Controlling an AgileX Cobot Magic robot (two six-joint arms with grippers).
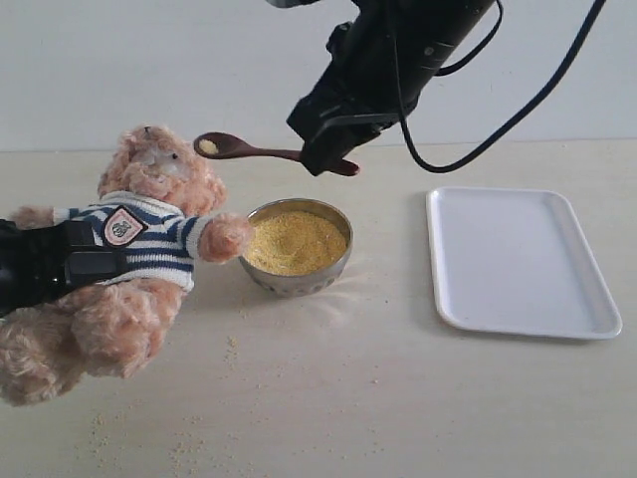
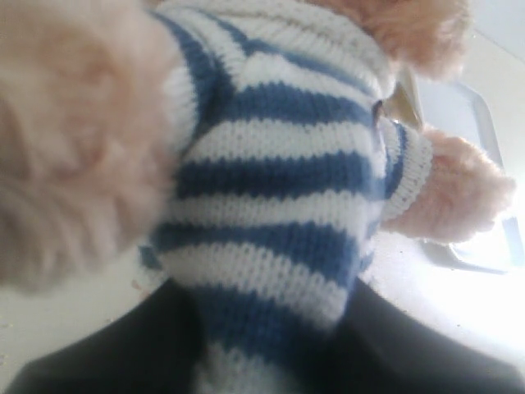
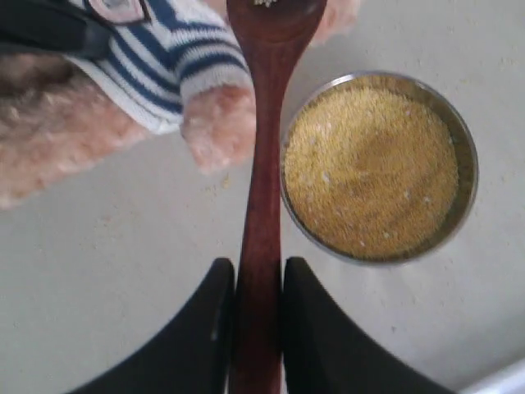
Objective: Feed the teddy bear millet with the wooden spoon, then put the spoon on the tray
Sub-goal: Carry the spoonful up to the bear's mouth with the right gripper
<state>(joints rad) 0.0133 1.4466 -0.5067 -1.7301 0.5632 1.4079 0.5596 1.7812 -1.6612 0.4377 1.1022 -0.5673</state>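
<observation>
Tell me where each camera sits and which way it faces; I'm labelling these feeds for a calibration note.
Exterior: off the arms, raised, looking slantwise down across the table toward the wall; teddy bear, metal bowl, tray; left gripper grips the bear, right gripper holds the wooden spoon.
Left wrist: close against the bear's striped sweater; dark fingers show.
Right wrist: straight down the spoon onto the millet; both fingers clamp the handle.
Shared: all see the bear; exterior and right wrist share spoon and bowl.

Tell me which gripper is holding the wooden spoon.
The right gripper, shut on the slim dark reddish-brown wooden spoon; the left gripper grips the fluffy light-brown teddy bear instead.
</observation>
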